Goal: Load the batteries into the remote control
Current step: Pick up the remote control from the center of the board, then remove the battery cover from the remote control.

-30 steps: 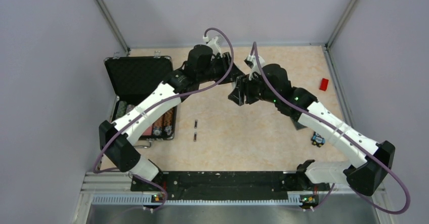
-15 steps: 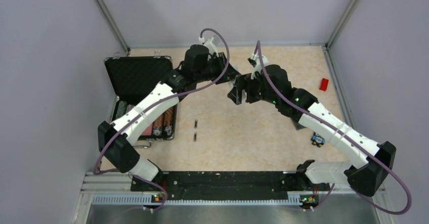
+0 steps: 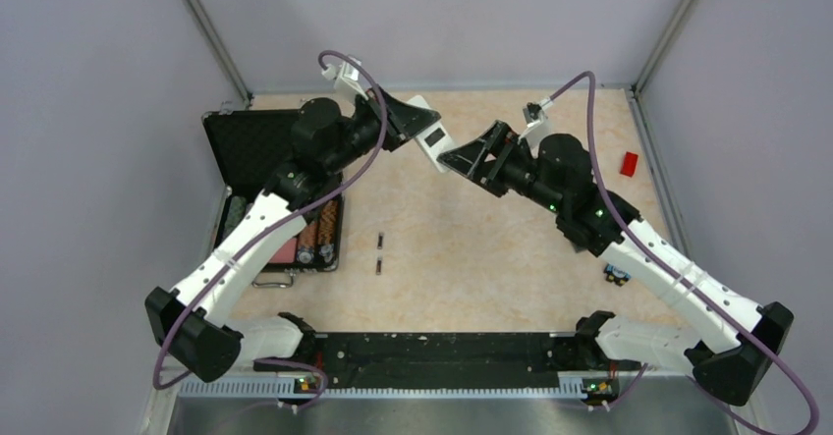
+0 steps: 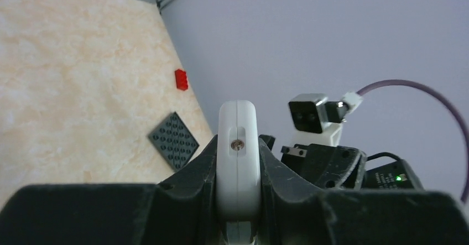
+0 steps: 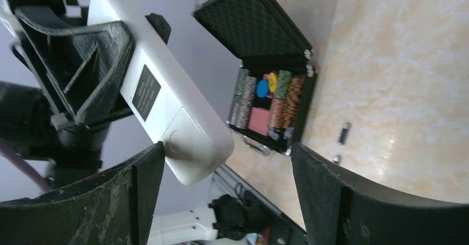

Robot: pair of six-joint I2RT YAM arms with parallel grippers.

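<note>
My left gripper (image 3: 411, 121) is shut on the white remote control (image 3: 433, 140) and holds it in the air over the far middle of the table. In the left wrist view the remote (image 4: 238, 156) is seen end-on, clamped between both fingers. My right gripper (image 3: 460, 160) is open, its tips beside the remote's free end. In the right wrist view the remote (image 5: 166, 104) shows its back with a black label, close to my left finger (image 5: 135, 192). Two dark batteries (image 3: 380, 242) (image 3: 379, 266) lie on the table, also visible in the right wrist view (image 5: 344, 133).
An open black case (image 3: 270, 145) with colourful chips (image 3: 319, 234) stands at the left. A red block (image 3: 629, 163) lies at the right edge. A dark grey studded plate (image 4: 174, 141) and a small multicoloured piece (image 3: 617, 273) lie near my right arm.
My left arm has swung left and lifted, and the remote now sticks out toward the right gripper. My right arm has turned and shifted right, its open fingers now facing the remote's end.
</note>
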